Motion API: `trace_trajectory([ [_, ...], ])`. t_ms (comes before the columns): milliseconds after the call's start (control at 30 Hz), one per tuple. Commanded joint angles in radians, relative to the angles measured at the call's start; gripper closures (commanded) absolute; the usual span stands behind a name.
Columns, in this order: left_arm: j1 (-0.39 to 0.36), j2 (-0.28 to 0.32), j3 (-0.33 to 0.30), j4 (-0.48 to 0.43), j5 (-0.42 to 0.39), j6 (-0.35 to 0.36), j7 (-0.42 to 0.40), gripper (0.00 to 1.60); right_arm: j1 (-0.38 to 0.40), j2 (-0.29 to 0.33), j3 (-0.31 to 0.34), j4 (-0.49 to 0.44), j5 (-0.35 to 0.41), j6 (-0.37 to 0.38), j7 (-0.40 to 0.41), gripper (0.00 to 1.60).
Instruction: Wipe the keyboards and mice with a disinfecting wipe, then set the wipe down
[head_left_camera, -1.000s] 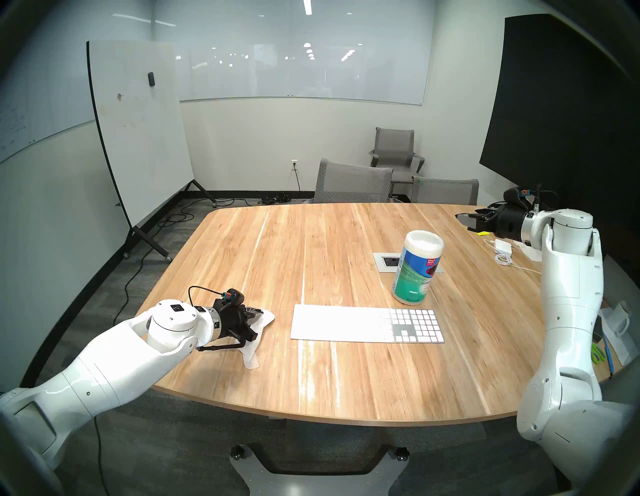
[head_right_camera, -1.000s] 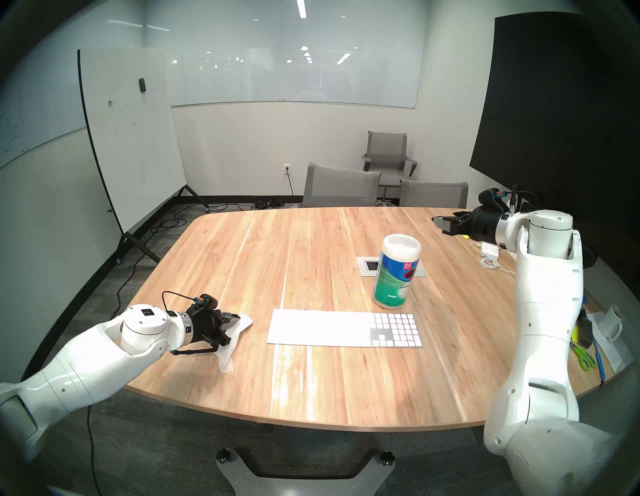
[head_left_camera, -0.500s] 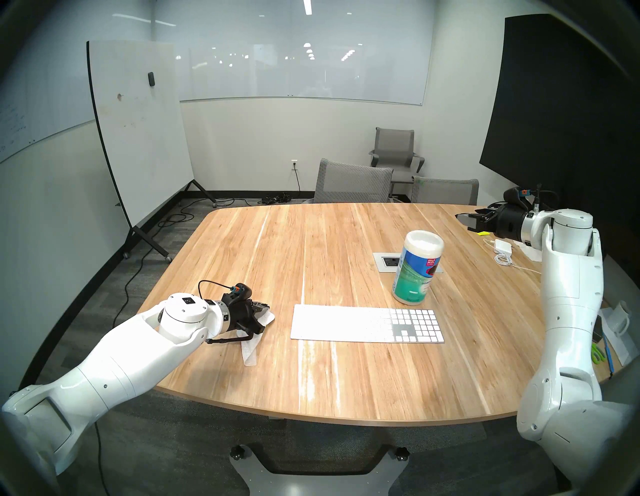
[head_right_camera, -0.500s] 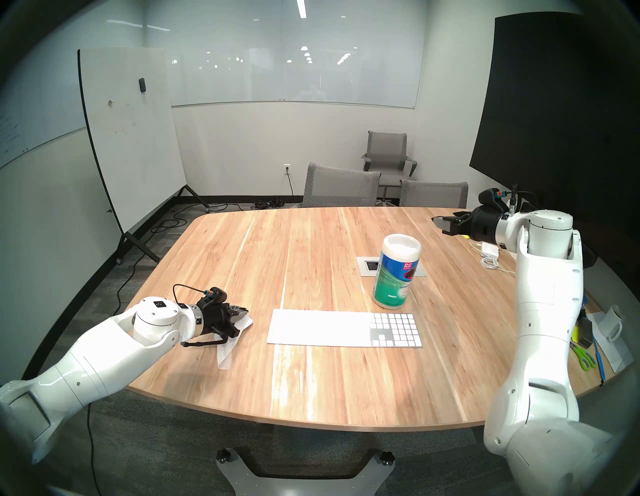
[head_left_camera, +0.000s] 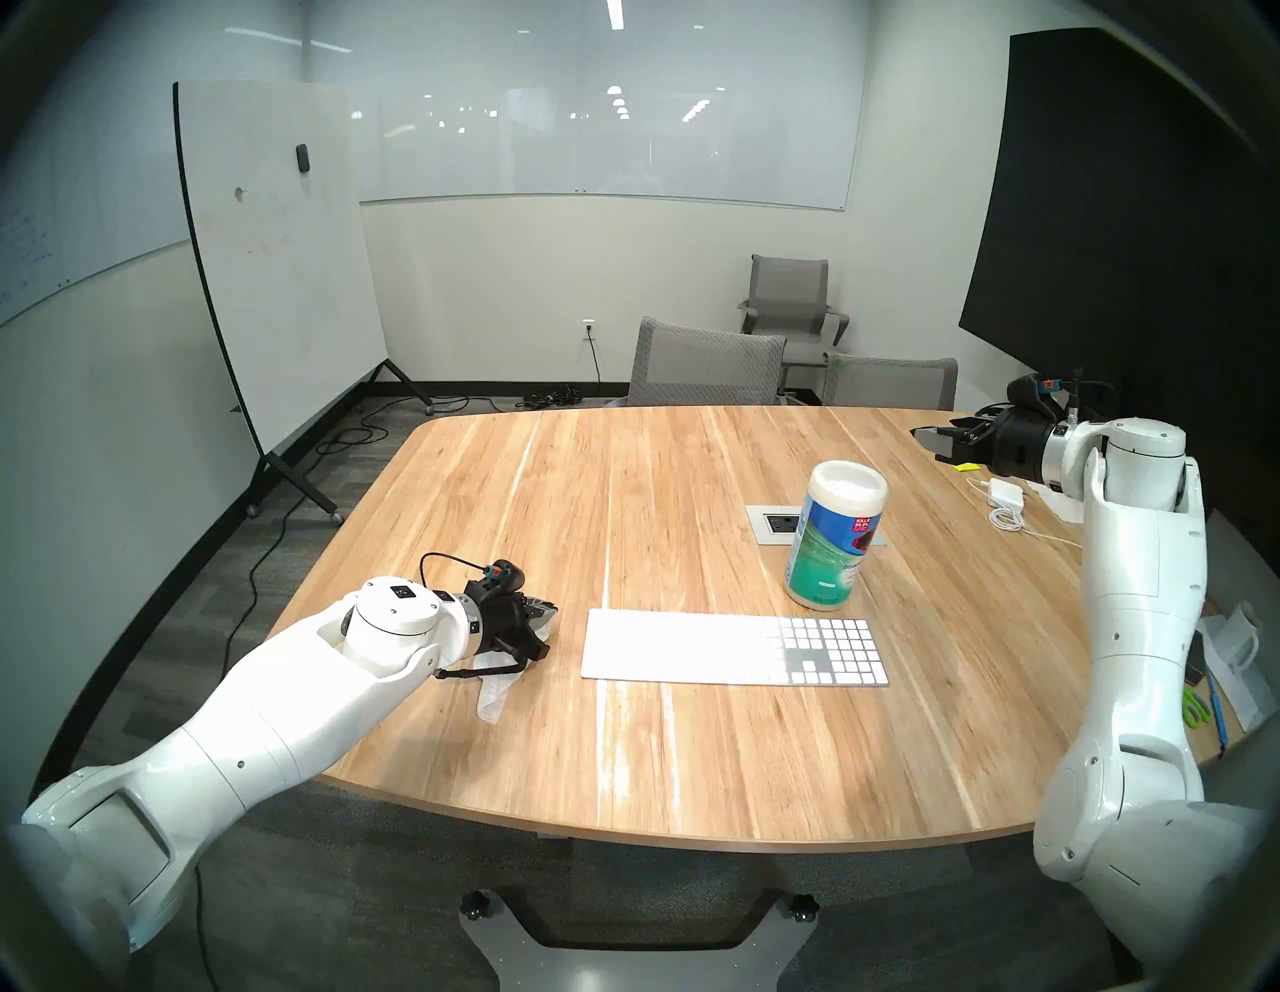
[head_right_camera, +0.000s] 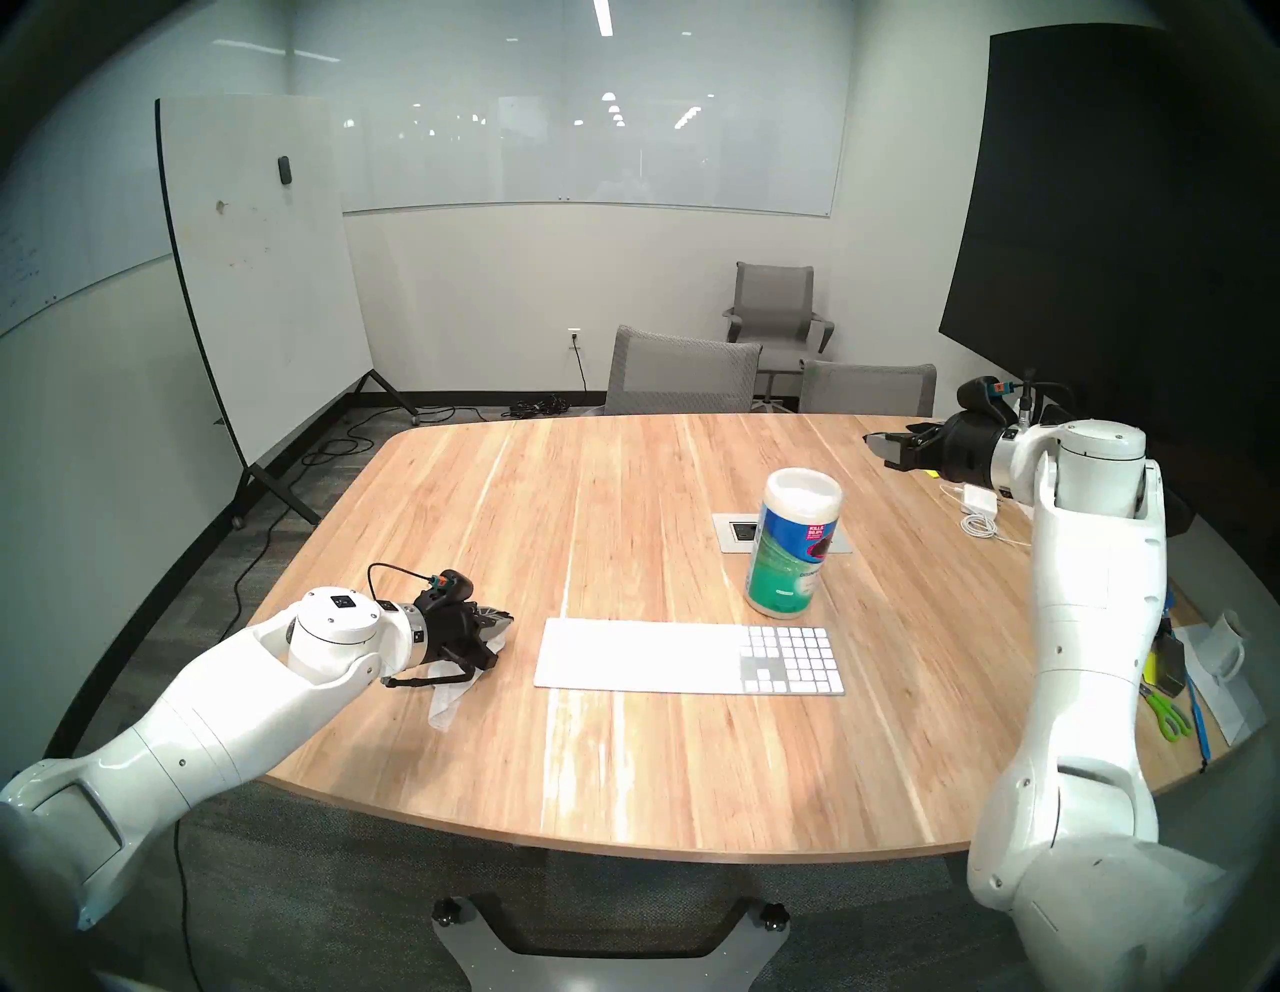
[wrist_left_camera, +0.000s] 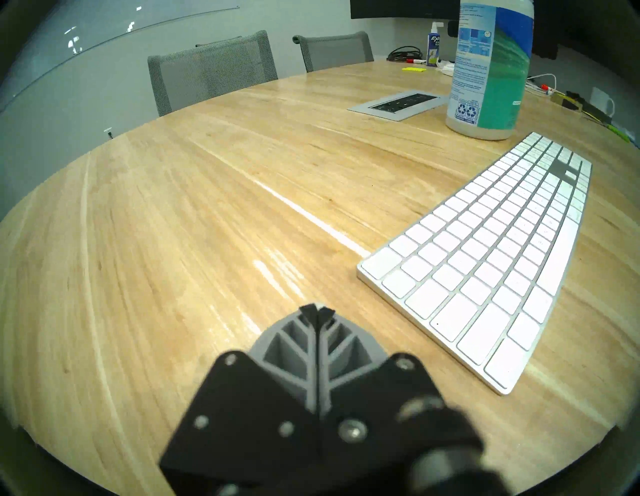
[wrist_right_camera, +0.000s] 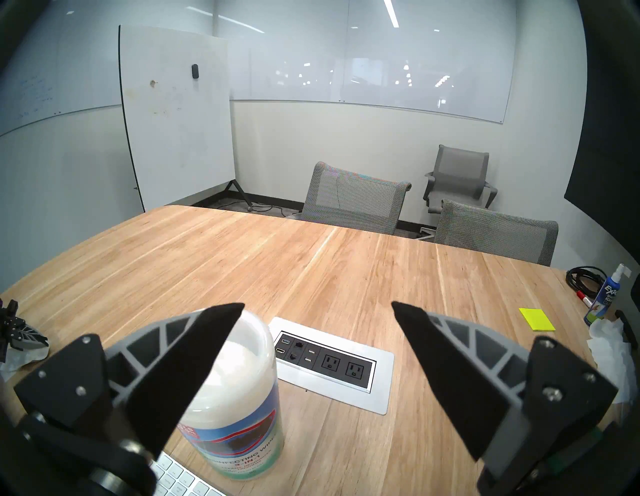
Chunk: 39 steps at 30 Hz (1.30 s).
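Note:
The slim white keyboard (head_left_camera: 734, 648) lies flat near the table's front, and it shows in the left wrist view (wrist_left_camera: 485, 263) too. My left gripper (head_left_camera: 550, 611) is shut just left of the keyboard's left end, low over the table. The limp white disinfecting wipe (head_left_camera: 493, 693) trails from under it onto the wood. In the left wrist view the fingertips (wrist_left_camera: 317, 308) are pressed together and the wipe is hidden. My right gripper (head_left_camera: 925, 436) is open and empty, high over the far right of the table. No mouse is in view.
The blue-green wipes canister (head_left_camera: 834, 544) stands behind the keyboard's right end. A power outlet panel (head_left_camera: 772, 526) is set in the table behind it. A white adapter with cable (head_left_camera: 1004, 493), a mug and scissors (head_left_camera: 1195, 706) lie at the right edge. Grey chairs (head_left_camera: 706, 364) stand at the far side.
My left gripper has moved right and a little away from me toward the keyboard's left end, dragging the wipe along and bunching it. The right arm has not moved.

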Motion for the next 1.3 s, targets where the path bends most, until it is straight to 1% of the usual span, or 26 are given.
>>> trace_trajectory([
  [0, 0.027, 0.014, -0.016, -0.020, -0.012, -0.043, -0.002, 1.60, 0.017, 0.001, -0.001, -0.020, 0.002, 0.000, -0.002, 0.00],
  [267, 0.133, 0.120, -0.053, -0.095, -0.043, -0.070, -0.003, 1.60, 0.017, 0.001, -0.001, -0.019, 0.002, -0.001, -0.001, 0.00],
  [367, 0.169, 0.151, -0.066, -0.103, -0.055, -0.092, -0.004, 1.60, 0.018, 0.001, -0.001, -0.019, 0.002, -0.001, -0.001, 0.00],
  [467, 0.210, 0.195, -0.089, -0.143, -0.076, -0.102, -0.001, 1.60, 0.018, 0.001, -0.001, -0.019, 0.002, -0.002, -0.001, 0.00],
  [500, 0.210, 0.195, -0.089, -0.143, -0.076, -0.102, -0.001, 1.60, 0.018, 0.001, -0.001, -0.019, 0.002, -0.002, -0.001, 0.00],
  [533, 0.232, 0.220, -0.103, -0.159, -0.088, -0.112, -0.001, 1.60, 0.018, 0.001, -0.001, -0.019, 0.002, -0.002, -0.001, 0.00],
  [700, 0.265, 0.245, -0.126, -0.173, -0.107, -0.134, 0.011, 1.60, 0.017, 0.001, -0.001, -0.019, 0.002, -0.001, -0.001, 0.00],
  [833, 0.236, 0.215, -0.120, -0.153, -0.101, -0.129, 0.012, 1.60, 0.017, 0.001, -0.001, -0.020, 0.002, -0.001, -0.002, 0.00],
  [933, 0.176, 0.163, -0.099, -0.111, -0.081, -0.118, 0.000, 1.60, 0.017, 0.001, -0.001, -0.020, 0.002, -0.001, -0.002, 0.00],
  [1000, 0.150, 0.134, -0.093, -0.102, -0.076, -0.106, 0.007, 1.60, 0.018, 0.001, -0.001, -0.019, 0.002, -0.001, -0.001, 0.00],
  [1167, 0.083, 0.056, -0.072, -0.043, -0.052, -0.090, 0.014, 1.60, 0.018, 0.002, -0.001, -0.018, 0.002, -0.002, -0.001, 0.00],
  [1267, 0.059, 0.030, -0.079, -0.035, -0.045, -0.079, 0.017, 1.60, 0.018, 0.002, -0.001, -0.017, 0.002, -0.002, 0.000, 0.00],
])
